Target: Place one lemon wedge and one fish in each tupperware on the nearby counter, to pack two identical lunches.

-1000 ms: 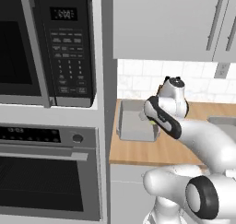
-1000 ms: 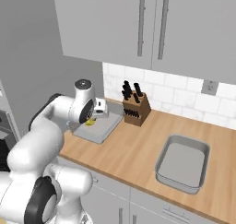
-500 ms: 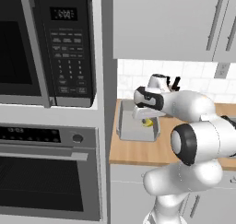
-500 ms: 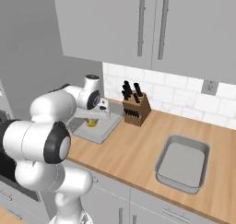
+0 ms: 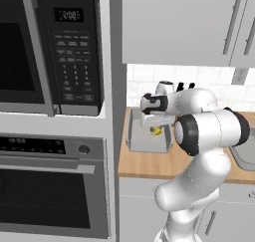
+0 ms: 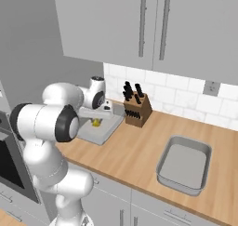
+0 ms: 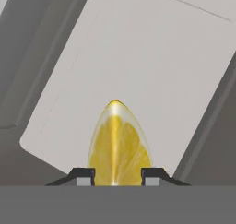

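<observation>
A yellow lemon wedge [image 7: 119, 144] sits between my fingertips, and my gripper [image 7: 119, 174] is shut on it. Below it lies the pale floor of a grey tupperware [image 7: 152, 57]. From the base views, the gripper [image 5: 157, 126] [image 6: 96, 119] hangs just over that tupperware [image 5: 134, 136] [image 6: 100, 136] at the left end of the counter [image 6: 135, 150], with the lemon wedge [image 5: 156, 131] [image 6: 96, 122] in it. A second tupperware [image 6: 183, 167] stands further right on the counter. The fish are out of view.
A wooden knife block [image 6: 137, 109] stands against the tiled wall just right of the left tupperware. A tall oven and microwave column [image 5: 55, 111] borders the counter on the left. Wall cabinets [image 6: 139, 25] hang above.
The arm's elbow has swung up and around in front of the counter. The gripper has stayed over the left tupperware with the lemon wedge in it.
</observation>
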Controlling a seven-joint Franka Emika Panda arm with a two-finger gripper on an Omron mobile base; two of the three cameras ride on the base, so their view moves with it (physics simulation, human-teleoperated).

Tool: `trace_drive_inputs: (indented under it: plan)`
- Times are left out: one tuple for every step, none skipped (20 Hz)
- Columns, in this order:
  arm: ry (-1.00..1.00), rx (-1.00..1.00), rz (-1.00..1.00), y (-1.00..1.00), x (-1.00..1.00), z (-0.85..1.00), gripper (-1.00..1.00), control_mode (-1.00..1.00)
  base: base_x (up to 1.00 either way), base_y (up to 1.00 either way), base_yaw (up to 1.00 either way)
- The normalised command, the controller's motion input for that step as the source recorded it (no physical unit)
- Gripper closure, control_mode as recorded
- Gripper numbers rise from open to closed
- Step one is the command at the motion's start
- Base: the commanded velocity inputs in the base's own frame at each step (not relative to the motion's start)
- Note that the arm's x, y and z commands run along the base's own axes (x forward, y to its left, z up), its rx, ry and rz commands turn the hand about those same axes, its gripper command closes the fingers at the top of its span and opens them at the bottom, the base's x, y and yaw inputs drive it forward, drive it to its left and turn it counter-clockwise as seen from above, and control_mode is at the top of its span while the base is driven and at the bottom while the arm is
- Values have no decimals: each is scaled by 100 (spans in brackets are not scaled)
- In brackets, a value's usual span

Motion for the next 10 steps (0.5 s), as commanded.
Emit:
trace_drive_inputs:
  plan:
    - [0,0,0,0,77,0,100,-100,0,0,0]
    - [5,-1,0,0,83,0,100,-100,0,0,0]
    - [7,-1,0,0,88,0,100,-100,0,0,0]
    - [8,-2,0,0,81,0,100,-100,0,0,0]
    - [7,-2,0,0,67,0,100,-100,0,0,0]
    - [5,0,0,0,43,0,100,-100,0,0,0]
    - [5,0,0,0,16,-1,100,-100,0,0,0]
    - [7,0,0,0,2,-12,100,-100,0,0,0]
    - [8,0,0,0,0,-27,100,-100,0,0,0]
    - [8,0,0,0,0,-36,100,-100,0,0,0]
